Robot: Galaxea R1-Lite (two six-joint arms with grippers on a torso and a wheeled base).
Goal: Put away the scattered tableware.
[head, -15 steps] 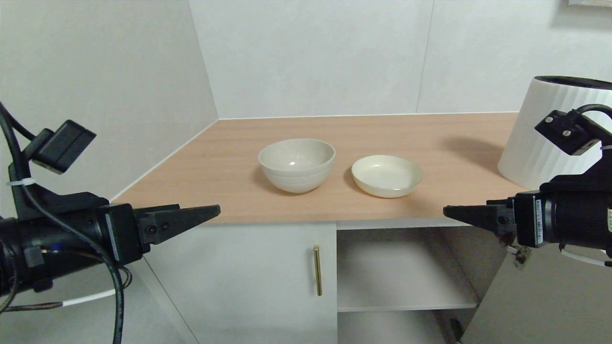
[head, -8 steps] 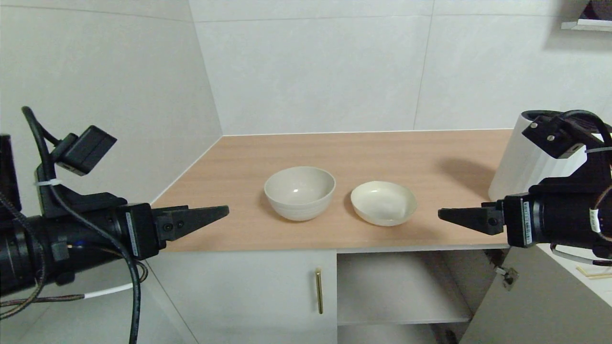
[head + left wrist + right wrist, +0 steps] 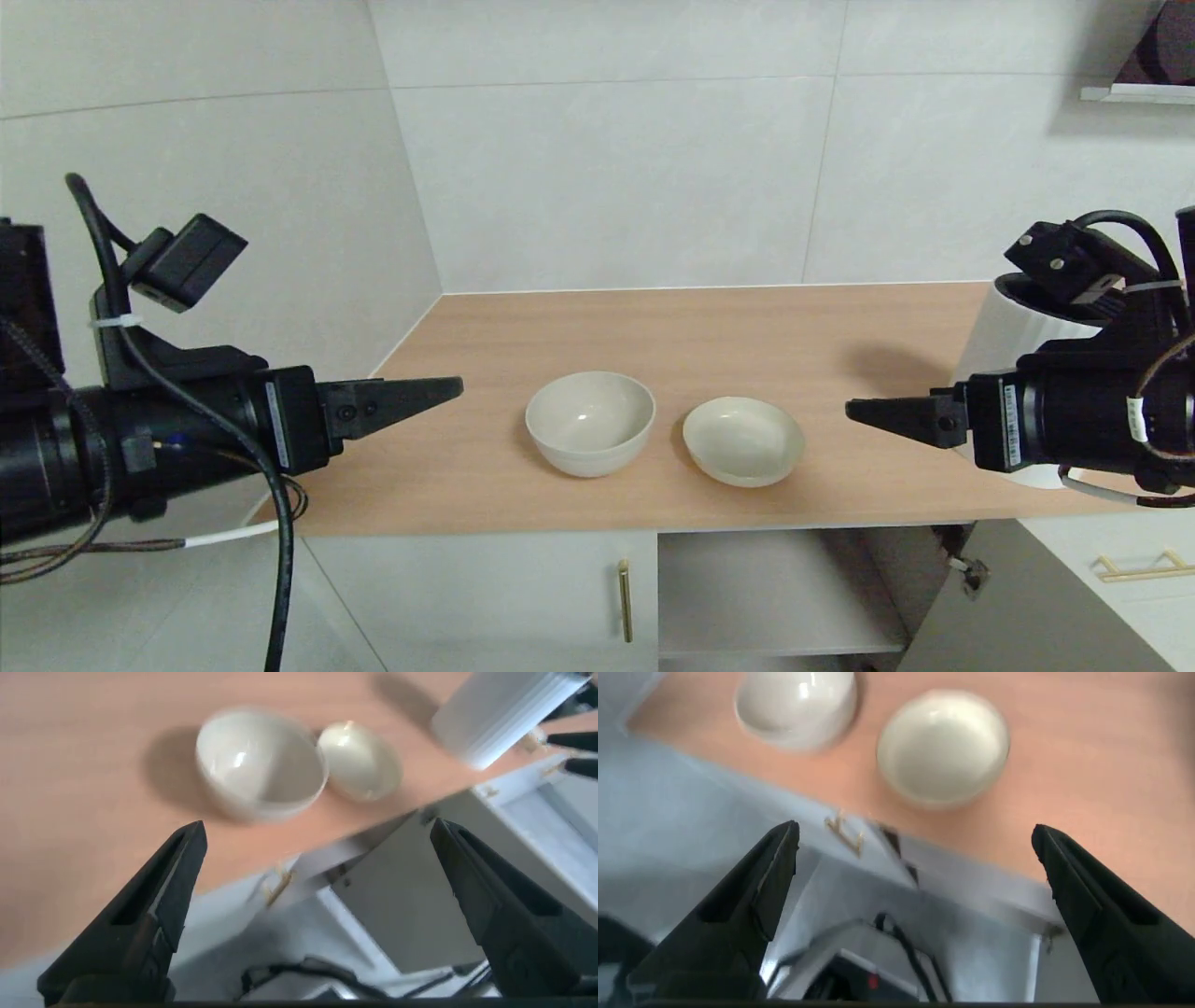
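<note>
1. Well, the two pieces of tableware are sitting side by side near the front edge of the countertop. A deep bowl is on the robot's left and a shallow bowl is just beside it on the right. They are close but, as far as I am seeing, not touching. Both are standing upright and looking empty.
2. The left gripper is hovering in the air to the left of the deep bowl, well apart from it and pointing inward. Its jaws are standing wide apart and grasping nothing; in the left wrist view its fingers are framing both bowls.
3. The right gripper is hanging in the same way to the right of the shallow bowl, near it but not touching. Its jaws are also spread wide, and its fingers are empty.
4. I am judging that each arm is being held on the side of the bowl nearer to it. Nothing is lifted yet, so the task is only beginning.
5. Under the countertop, the right cabinet compartment is standing open with its door swung outward, and I am guessing the bowls are going there. The left door, with a brass handle, is closed.
6. The countertop is showing a smooth, light wood pattern, and it is fitting into a corner of pale tiled walls. A white ribbed container is standing at its right end, behind the right arm.
</note>
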